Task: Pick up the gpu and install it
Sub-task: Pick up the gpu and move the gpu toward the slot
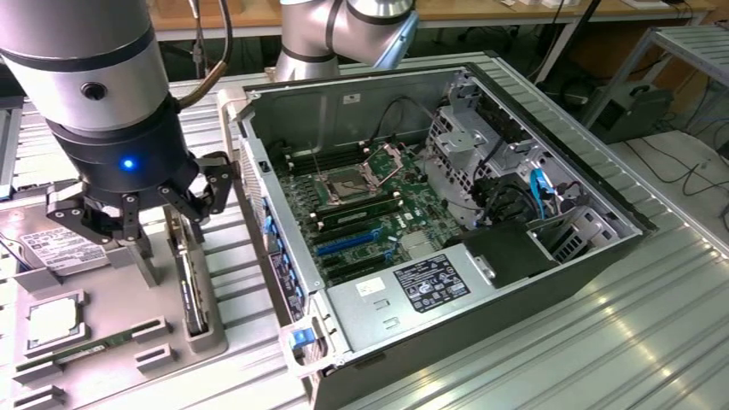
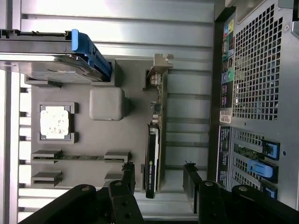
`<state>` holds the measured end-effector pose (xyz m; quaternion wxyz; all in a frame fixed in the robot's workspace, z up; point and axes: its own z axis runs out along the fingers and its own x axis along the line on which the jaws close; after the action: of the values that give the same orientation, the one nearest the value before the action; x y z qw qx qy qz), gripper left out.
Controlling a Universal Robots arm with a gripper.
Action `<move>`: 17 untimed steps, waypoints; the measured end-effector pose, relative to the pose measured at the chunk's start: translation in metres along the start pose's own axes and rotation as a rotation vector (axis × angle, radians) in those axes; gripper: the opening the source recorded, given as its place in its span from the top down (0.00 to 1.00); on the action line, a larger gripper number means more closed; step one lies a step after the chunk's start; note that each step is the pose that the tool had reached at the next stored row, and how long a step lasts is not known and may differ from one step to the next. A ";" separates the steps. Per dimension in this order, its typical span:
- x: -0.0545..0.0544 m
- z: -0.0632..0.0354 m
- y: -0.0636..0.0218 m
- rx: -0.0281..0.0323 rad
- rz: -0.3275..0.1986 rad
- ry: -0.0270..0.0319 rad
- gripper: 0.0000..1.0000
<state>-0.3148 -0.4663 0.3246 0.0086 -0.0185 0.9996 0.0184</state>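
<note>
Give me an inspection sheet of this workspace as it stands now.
Surface: ribbed metal table, carrying a grey tray and an open computer case.
Job's things: graphics card stands on edge in the tray, not lifted.
Clutter: hard drive, processor chip and memory stick, all in the tray.
Grippers: pincer open, above the graphics card, one finger to each side of it and not touching it.
Cables: blue cable and black ones inside the case; loose cables on the floor.
Surroundings: wooden bench, metal rack.
</note>
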 end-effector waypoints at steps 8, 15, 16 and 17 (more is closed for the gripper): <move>0.000 0.0183 -0.0007 -0.0001 0.002 -0.0001 0.46; 0.001 0.0343 -0.0012 -0.0003 0.005 -0.0002 0.46; 0.001 0.0361 -0.0013 -0.0003 0.006 -0.0002 0.46; 0.001 0.0371 -0.0014 -0.0003 0.006 -0.0002 0.46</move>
<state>-0.3147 -0.4663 0.2875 0.0086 -0.0155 0.9997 0.0186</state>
